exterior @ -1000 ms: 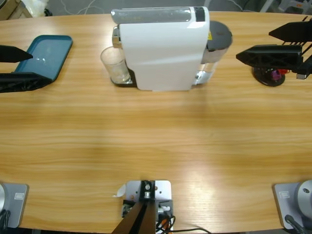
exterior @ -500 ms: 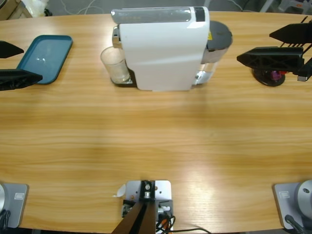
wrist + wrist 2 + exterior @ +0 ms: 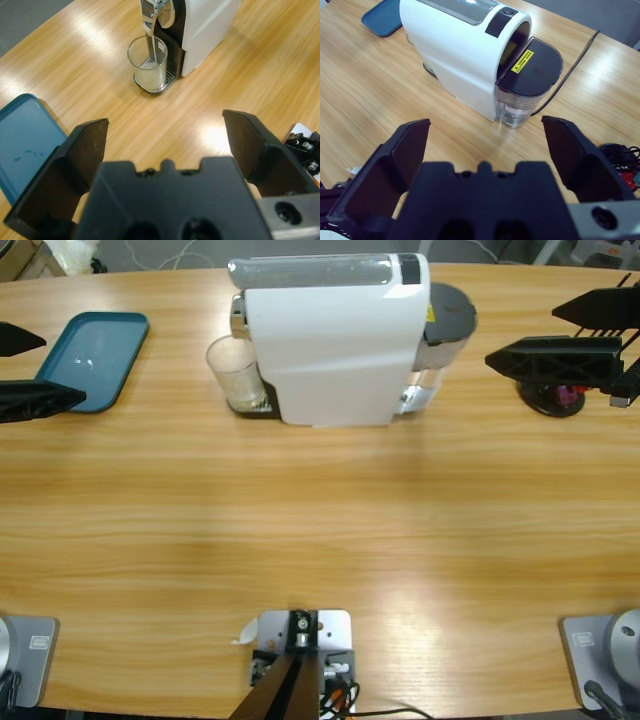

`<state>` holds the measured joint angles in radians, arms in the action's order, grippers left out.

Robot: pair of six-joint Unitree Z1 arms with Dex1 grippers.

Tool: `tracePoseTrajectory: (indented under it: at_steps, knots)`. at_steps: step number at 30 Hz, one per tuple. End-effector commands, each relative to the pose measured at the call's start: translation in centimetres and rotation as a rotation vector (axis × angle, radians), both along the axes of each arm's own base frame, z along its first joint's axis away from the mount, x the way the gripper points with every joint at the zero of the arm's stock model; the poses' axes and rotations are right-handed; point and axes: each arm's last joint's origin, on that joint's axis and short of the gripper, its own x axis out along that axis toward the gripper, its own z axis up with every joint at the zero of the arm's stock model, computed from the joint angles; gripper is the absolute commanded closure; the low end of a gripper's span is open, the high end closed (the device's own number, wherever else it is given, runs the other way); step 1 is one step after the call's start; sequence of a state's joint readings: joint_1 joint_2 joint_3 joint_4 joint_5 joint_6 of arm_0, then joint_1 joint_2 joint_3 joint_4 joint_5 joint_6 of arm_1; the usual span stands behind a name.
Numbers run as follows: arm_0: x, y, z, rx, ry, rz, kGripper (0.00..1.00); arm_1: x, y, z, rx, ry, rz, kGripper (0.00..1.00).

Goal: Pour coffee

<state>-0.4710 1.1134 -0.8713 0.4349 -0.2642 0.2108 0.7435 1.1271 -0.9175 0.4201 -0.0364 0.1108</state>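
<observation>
Currently the glass point(image 3: 233, 373) stands on the drip grid of the machine point(image 3: 335, 340), under the spout; a thin layer of pale liquid point(image 3: 150, 65) shows at its bottom in the left wrist view. Left gripper point(image 3: 22, 370): jaws spread wide, holding nothing, at the table's left edge beside the tray point(image 3: 92, 360); right gripper point(image 3: 570, 335): jaws likewise apart and empty, well clear of the machine's tank end. Handling, judged: the glass is light, rigid, smooth and breakable; grip it mid-wall, from the side away from the machine, with moderate force; keep it upright, since the liquid spills readily.
</observation>
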Motion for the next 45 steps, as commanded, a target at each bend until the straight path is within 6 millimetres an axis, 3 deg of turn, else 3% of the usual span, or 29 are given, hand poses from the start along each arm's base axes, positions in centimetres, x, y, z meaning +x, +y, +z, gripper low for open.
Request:
tracePoseTrajectory:
  at_steps: [1,20,45]
  knots:
    - [1.0,-0.2,-1.5,0.016,0.024,0.000,0.000,-0.2,0.1,-0.8,-0.021,0.025,0.011,0.000]
    - [1.1,-0.3,-2.6,0.032,-0.025,-0.084,0.000,-0.7,-0.1,-0.5,-0.016,0.018,0.020,0.000]
    - [1.3,-0.1,-3.6,0.036,-0.027,-0.066,0.000,-0.4,0.2,-0.9,-0.018,0.034,0.020,0.000]
